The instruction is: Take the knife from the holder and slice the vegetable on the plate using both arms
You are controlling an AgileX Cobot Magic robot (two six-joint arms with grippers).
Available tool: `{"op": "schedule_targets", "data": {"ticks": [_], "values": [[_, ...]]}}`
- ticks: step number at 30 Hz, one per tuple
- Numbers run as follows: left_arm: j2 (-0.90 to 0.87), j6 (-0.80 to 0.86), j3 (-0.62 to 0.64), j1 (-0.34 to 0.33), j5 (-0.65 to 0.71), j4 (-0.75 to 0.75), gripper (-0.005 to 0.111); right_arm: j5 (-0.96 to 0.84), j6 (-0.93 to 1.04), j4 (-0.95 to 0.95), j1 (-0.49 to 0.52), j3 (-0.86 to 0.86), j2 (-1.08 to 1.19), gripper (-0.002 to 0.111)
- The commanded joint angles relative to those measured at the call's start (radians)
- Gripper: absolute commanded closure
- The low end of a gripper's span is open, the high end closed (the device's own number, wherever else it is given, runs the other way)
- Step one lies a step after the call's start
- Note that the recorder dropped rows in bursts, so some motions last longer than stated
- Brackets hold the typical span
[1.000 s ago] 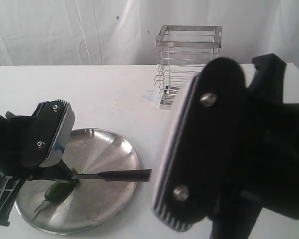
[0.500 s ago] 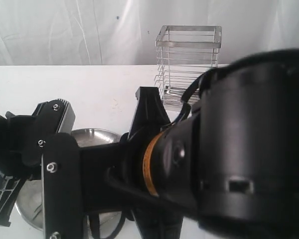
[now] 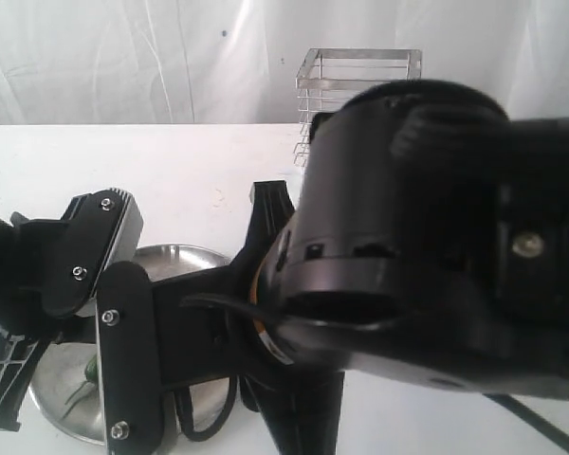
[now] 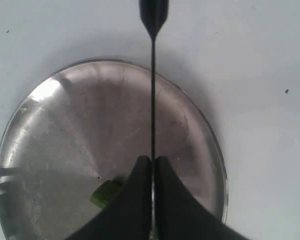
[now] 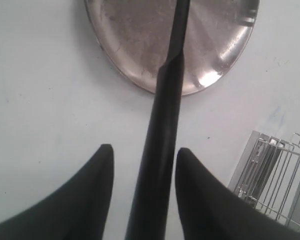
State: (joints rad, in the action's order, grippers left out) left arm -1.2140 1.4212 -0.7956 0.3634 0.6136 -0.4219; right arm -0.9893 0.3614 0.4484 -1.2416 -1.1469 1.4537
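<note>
Because the big black right arm sits so close in the outside view, it hides most of what is on the white bench. To its left is the left claw, above the round steel plate. A tiny bit of the green vegetable peeks out on the plate below it. At the back stands the wire holder, and only its top shows. From the left wrist view, the left claw is clenched tight on the knife, with its two fingers pressing the thin blade from both sides. The blade is seen edge on, like a thin dark line. It reaches across above the plate, and the thick black handle at the far end sticks out past the rim. The vegetable lies on the plate just beside the fingers and is partly hidden by them. From the right wrist view, the right claw is partly open. The black handle of the knife runs between its two fingers, and some bench shows on each side, so the fingers are not squeezing it. The knife points toward the plate. The holder stands on the bench off to one side, apart from the plate.
</note>
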Motion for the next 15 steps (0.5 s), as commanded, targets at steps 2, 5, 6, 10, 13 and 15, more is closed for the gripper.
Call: {"op": "schedule_targets", "data": {"ticks": [2, 5, 6, 10, 13, 15], "values": [[0.004, -0.011, -0.003, 0.001, 0.016, -0.012, 0.107, 0.008, 0.013, -0.001, 0.007, -0.009, 0.016, 0.074], [0.004, -0.011, -0.003, 0.001, 0.016, -0.012, 0.107, 0.01, -0.006, 0.015, 0.007, -0.009, 0.016, 0.082], [0.004, -0.011, -0.003, 0.001, 0.016, -0.012, 0.107, 0.01, -0.008, 0.028, 0.007, -0.009, 0.016, 0.085], [0.004, -0.013, -0.003, 0.001, 0.016, -0.012, 0.107, 0.016, -0.031, 0.046, 0.007, -0.009, 0.016, 0.095], [0.004, -0.011, -0.003, 0.001, 0.009, -0.018, 0.107, 0.038, -0.082, 0.046, 0.007, -0.009, 0.016, 0.106], [0.005, -0.011, -0.003, 0.001, 0.003, -0.022, 0.107, 0.049, -0.143, 0.046, 0.007, -0.009, 0.016, 0.108]]}}
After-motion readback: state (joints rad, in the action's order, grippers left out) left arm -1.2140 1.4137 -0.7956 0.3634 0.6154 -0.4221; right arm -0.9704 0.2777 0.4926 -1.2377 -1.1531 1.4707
